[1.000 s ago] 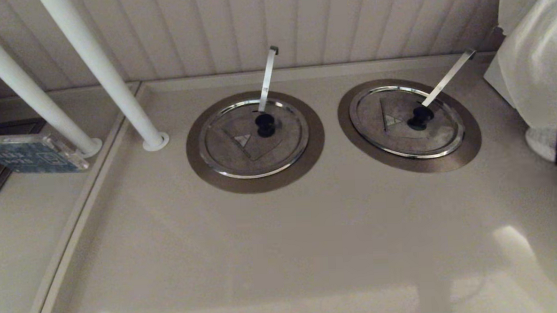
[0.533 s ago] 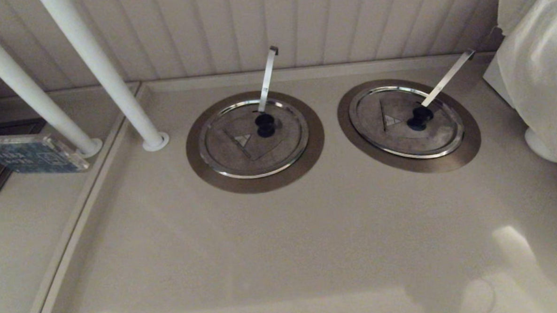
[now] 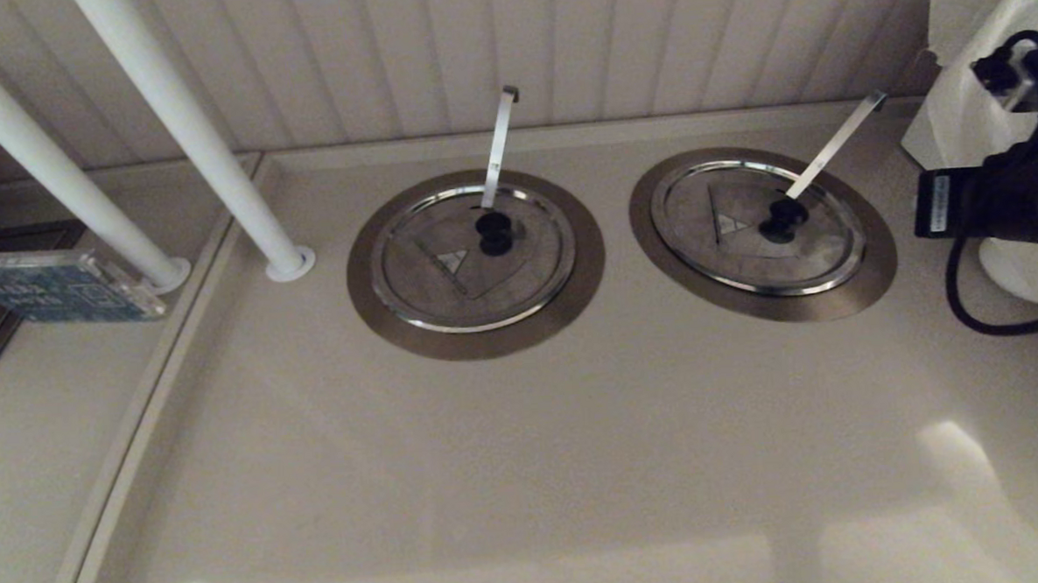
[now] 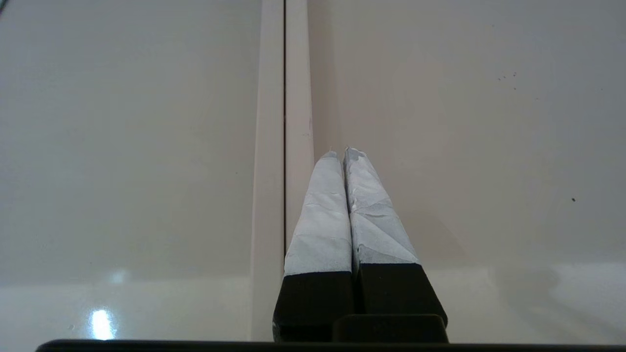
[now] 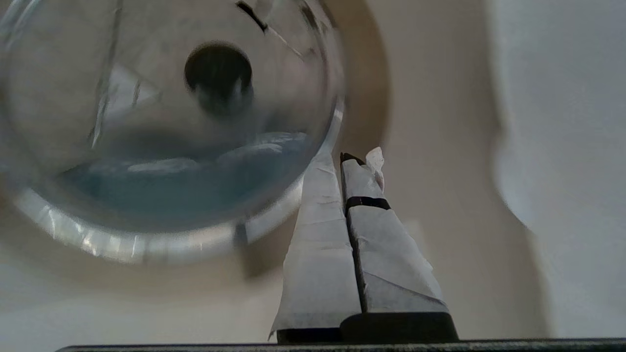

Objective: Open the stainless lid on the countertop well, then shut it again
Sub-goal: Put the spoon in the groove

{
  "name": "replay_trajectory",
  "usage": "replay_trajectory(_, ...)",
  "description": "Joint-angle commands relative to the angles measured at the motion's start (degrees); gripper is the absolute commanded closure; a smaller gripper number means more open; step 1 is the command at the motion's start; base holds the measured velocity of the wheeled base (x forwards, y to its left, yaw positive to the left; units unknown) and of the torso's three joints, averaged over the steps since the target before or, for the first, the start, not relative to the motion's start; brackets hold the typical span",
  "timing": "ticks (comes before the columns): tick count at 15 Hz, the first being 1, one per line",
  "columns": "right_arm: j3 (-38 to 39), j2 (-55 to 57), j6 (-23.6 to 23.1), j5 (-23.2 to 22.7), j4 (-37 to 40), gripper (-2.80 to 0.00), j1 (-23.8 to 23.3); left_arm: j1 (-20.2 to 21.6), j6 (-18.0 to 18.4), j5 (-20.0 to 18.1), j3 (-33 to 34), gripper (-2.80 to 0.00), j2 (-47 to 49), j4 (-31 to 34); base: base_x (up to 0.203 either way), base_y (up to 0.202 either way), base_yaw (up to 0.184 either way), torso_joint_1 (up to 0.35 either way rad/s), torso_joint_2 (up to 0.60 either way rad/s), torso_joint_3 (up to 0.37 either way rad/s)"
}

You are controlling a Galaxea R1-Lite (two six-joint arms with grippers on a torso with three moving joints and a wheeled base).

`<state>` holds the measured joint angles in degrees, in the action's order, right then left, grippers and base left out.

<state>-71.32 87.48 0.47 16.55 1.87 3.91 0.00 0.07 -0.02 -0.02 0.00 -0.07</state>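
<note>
The lid (image 3: 759,227) lies flat and closed in the well (image 3: 875,269), on the right part of the counter (image 3: 526,449), near the back wall (image 3: 491,47). Its black knob (image 3: 782,218) stands about in the middle, w/ the small triangle sticker (image 3: 729,224) just left of it on the wedge flap. The slanted strip (image 3: 837,142) goes up from the knob to the back right.

The twin lid (image 3: 472,257) sits left of it, also closed in its own ring (image 3: 370,285), w/ a nearly vertical strip (image 3: 499,143). The two rings are apart, not touching.

Right arm is at the right edge of the head view, black body w/ a cable, just beside the well's right side and in front of a white covered object (image 3: 993,104). In the right wrist view the right gripper (image 5: 348,159) has its taped fingers (image 5: 323,234) pressed together, nothing between them. The tips hang over the steel ring at the lid's rim, not touching the knob (image 5: 218,73).

Left gripper (image 4: 341,152) is not seen in the head view. In its wrist view the taped fingers (image 4: 320,220) are together, empty, above plain counter beside a straight seam (image 4: 284,122).

Two white poles (image 3: 188,131) stand at the back left, and a blue patterned card in a clear holder (image 3: 59,285) is at the left edge.
</note>
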Motion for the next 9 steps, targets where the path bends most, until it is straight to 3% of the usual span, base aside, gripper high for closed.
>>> replay_trajectory(1,-5.7,11.46,0.3,0.32,-0.05,0.0,-0.98,0.0,0.01,0.02,0.02,0.0,-0.09,-0.01,0.0,0.0,0.0,0.0,0.0,0.0)
replay_trajectory(6,-17.65,19.24,0.53,2.18,-0.28,0.0,-3.74,0.0,0.01,0.02,0.02,0.0,-0.09,-0.01,0.0,0.0,0.0,0.0,0.0,0.0)
replay_trajectory(9,-25.41,21.32,0.34,2.27,3.38,0.0,-4.69,0.0,-0.06,0.02,-0.06,0.0,-0.09,-0.01,0.0,0.0,0.0,0.0,0.0,0.0)
